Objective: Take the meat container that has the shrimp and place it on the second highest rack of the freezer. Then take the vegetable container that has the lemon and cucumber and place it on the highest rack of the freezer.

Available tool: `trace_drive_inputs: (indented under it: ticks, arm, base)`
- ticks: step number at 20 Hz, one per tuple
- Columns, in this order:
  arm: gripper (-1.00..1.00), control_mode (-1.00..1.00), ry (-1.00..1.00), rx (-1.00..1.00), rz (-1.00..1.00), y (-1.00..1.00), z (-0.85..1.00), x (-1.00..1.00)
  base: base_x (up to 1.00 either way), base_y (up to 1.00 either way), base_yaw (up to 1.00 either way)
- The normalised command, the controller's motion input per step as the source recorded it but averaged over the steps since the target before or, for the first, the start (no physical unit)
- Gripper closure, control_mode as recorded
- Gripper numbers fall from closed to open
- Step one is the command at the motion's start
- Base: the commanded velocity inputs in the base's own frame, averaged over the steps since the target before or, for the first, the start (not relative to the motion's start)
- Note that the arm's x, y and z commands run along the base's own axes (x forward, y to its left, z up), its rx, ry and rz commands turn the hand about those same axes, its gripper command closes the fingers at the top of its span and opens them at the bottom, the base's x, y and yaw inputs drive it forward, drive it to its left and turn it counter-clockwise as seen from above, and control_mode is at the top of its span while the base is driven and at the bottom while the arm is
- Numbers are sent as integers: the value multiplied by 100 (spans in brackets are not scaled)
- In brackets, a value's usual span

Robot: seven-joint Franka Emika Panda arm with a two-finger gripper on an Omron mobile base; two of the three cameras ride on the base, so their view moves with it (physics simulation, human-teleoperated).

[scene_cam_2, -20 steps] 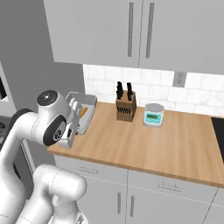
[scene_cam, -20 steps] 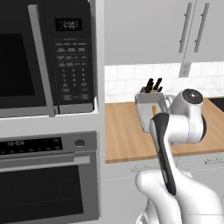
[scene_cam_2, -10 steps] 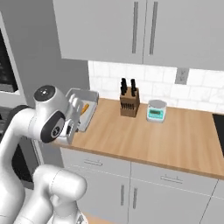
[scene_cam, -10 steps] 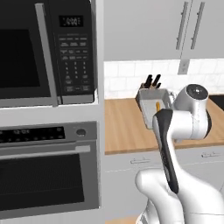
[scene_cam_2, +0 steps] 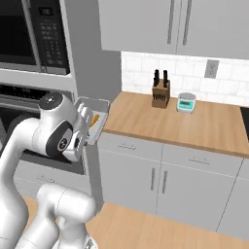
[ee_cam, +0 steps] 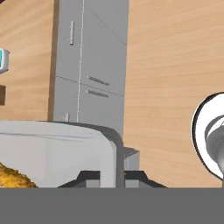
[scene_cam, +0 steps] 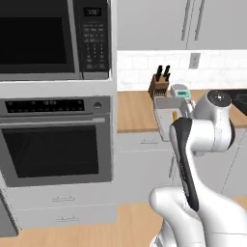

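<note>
My gripper (ee_cam: 114, 177) is shut on the near wall of the meat container (ee_cam: 52, 146), a light-grey open tray. The shrimp (ee_cam: 12, 177), a small orange piece, lies inside it at the lower left of the hand view. In the left base view the meat container (scene_cam: 167, 107) hangs in the air in front of the counter edge, partly behind my arm, with the shrimp (scene_cam: 174, 116) showing. From the right base the meat container (scene_cam_2: 93, 121) is held beside the tall oven cabinet, off the counter. The freezer, vegetable container, lemon and cucumber are out of view.
A wall oven (scene_cam: 53, 144) with a microwave (scene_cam: 48, 38) above it stands at the left. The wooden counter (scene_cam_2: 194, 124) carries a knife block (scene_cam_2: 160, 92) and a small scale (scene_cam_2: 186, 102). Grey cabinets (scene_cam_2: 160, 180) run below, over a wood floor.
The whole picture has shifted: the base has backed away from the counter and turned, so oven and floor show more. The tray stays in my shut gripper.
</note>
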Motion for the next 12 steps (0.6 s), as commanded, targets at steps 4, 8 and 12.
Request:
trace_drive_inputs:
  ticks: [4, 8, 12]
  arm:
    - [100, 100, 0, 0, 0, 0, 0, 0]
    - [100, 100, 0, 0, 0, 0, 0, 0]
    - [100, 100, 0, 0, 0, 0, 0, 0]
  base:
    - [-33, 94, 21]
    - [0, 100, 22]
    - [0, 100, 21]
